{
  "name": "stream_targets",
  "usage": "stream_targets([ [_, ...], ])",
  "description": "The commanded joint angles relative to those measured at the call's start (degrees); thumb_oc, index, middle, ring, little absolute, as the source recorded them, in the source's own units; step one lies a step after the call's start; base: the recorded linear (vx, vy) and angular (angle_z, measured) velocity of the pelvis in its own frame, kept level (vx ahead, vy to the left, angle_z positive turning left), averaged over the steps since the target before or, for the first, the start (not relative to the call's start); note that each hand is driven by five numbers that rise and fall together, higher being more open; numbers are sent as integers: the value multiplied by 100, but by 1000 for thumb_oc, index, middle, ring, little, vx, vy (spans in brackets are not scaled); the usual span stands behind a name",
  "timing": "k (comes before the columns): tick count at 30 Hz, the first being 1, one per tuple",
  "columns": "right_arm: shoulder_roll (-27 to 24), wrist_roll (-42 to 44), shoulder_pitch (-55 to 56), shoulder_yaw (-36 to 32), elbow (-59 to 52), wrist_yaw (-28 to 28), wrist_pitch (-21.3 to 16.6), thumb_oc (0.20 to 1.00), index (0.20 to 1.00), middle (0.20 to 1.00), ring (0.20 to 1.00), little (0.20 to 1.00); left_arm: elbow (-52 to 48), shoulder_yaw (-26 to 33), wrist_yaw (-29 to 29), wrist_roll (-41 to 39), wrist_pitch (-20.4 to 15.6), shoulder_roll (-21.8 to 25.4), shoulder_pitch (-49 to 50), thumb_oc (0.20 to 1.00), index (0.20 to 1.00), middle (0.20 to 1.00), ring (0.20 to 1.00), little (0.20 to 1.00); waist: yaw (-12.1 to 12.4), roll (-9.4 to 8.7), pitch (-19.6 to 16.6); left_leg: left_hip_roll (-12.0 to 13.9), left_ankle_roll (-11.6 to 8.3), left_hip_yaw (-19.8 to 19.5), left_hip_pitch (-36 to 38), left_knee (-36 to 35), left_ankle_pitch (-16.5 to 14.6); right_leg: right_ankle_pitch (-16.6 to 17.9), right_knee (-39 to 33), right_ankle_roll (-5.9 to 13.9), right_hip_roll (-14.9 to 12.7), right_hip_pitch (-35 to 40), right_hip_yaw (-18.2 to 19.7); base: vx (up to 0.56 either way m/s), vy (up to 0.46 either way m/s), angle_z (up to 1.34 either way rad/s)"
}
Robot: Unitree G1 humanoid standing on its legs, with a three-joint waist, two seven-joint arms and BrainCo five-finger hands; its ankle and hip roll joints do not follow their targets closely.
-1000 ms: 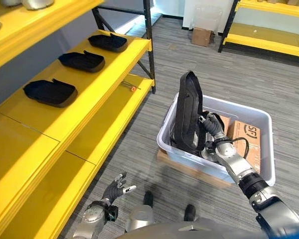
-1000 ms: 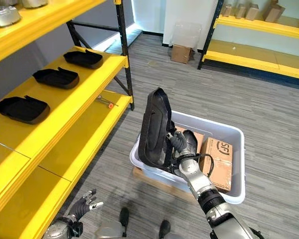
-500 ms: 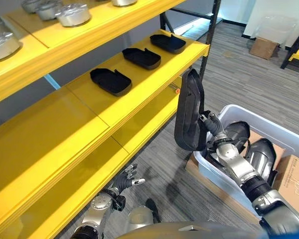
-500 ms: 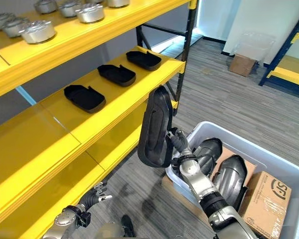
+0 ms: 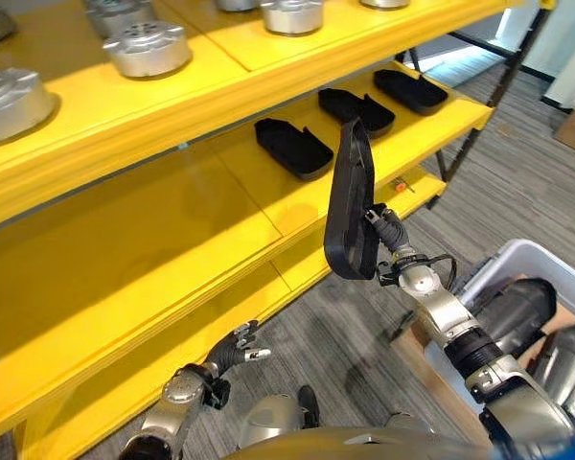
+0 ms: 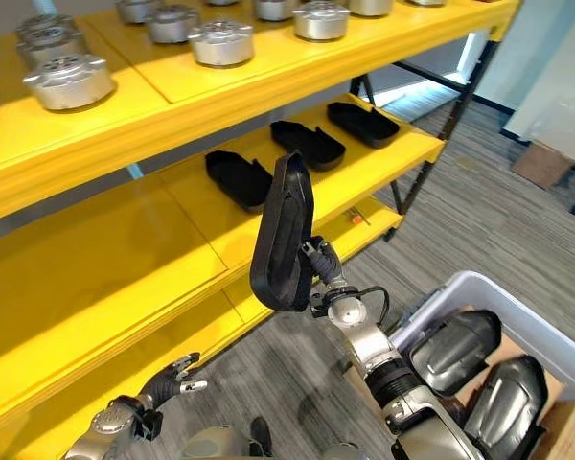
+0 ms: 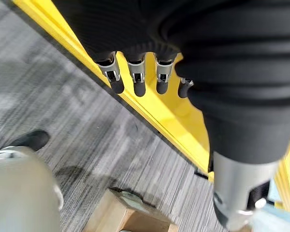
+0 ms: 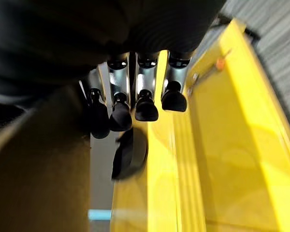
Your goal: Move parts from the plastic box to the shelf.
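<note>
My right hand [image 5: 391,241] is shut on a long black moulded part [image 5: 349,206] and holds it upright in the air in front of the yellow shelf [image 5: 235,196]. In the right wrist view the dark-tipped fingers [image 8: 135,104] curl against the part [image 8: 38,159]. Three like black parts [image 5: 292,149] lie in a row on the middle shelf board, behind the held one. The pale plastic box [image 6: 465,282] stands on the floor at lower right with dark grey parts [image 6: 453,351] in it. My left hand [image 5: 232,351] hangs open low by the bottom shelf board.
Several silver round parts [image 5: 146,46] stand on the top shelf board. A small orange-tipped tool [image 6: 356,218] lies on the bottom board. The box rests on a wooden block [image 5: 410,335]. A black shelf post [image 5: 479,115] stands at the far right end. Grey carpet lies between shelf and box.
The view has swung left towards the shelf. My right hand has lifted the black part out of the box and carried it over to the shelf front. The left hand stays low.
</note>
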Motion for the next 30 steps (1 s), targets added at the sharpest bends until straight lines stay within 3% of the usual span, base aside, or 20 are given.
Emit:
stream_targets([
  [1,-94,-46,-250,-52,-484,-33,-273,200,200,200,200,200,-281,-111,33,-241,-294,84,-216,1000,1000,1000,1000,1000,224,85,-44,893,-680,8,349,-288,416,-258,444,214,-111,-47,-78,-36,278,42],
  [4,44,-51,-360,39,-390,-105,-214,200,200,200,200,200,-251,-158,51,-248,-356,30,-193,1000,1000,1000,1000,1000,427,68,-23,636,-524,15,296,-287,307,5,796,286,-393,-125,-273,-63,244,35],
  [6,88,-16,-437,95,-314,-138,-145,200,200,200,200,200,-225,-201,53,-248,-367,29,-223,1000,1000,1000,1000,1000,476,88,-35,496,-428,-31,262,-320,256,37,1085,301,-442,-208,-233,-63,221,29],
  [11,105,-43,-356,278,-343,-114,-101,200,200,200,200,200,-158,-315,202,-377,-390,-39,-339,1000,1000,1000,1000,1000,216,71,-38,403,-375,-94,255,-533,331,-323,892,107,582,-387,203,-46,102,45],
  [16,33,-153,-306,355,-239,95,-154,200,200,200,200,200,-68,-419,324,-401,-387,-197,-483,1000,1000,1000,1000,1000,70,-36,-34,346,-562,-104,339,-671,397,-240,-374,-5,1098,-123,439,70,6,31],
  [17,-33,-128,-287,356,-248,99,-147,200,200,200,200,200,-89,-486,287,-351,-358,-231,-520,1000,1000,1000,1000,1000,-4,-76,-40,287,-583,-198,352,-690,374,-57,-744,-13,1184,-108,679,124,-24,28],
  [21,-63,-152,-307,398,-165,136,-159,200,200,200,200,200,-129,-678,346,-287,-290,-263,-626,1000,1000,1000,1000,1000,-145,-106,-48,185,-588,-502,449,-827,329,367,-1127,77,1240,-321,1142,134,-18,46],
  [24,-47,-199,-322,422,-156,130,-144,200,200,200,200,200,-98,-755,284,-210,-243,-244,-721,1000,1000,1000,1000,1000,-243,-107,-17,148,-548,-715,526,-826,262,406,-1047,100,1283,-444,1438,140,-39,45],
  [30,-122,-303,-212,488,-210,322,-183,200,200,200,200,200,-190,-819,210,-161,-101,-219,-792,1000,1000,1000,1000,1000,-236,-106,-105,105,-557,-646,583,-740,159,316,-1124,34,1225,-216,1307,138,-54,74],
])
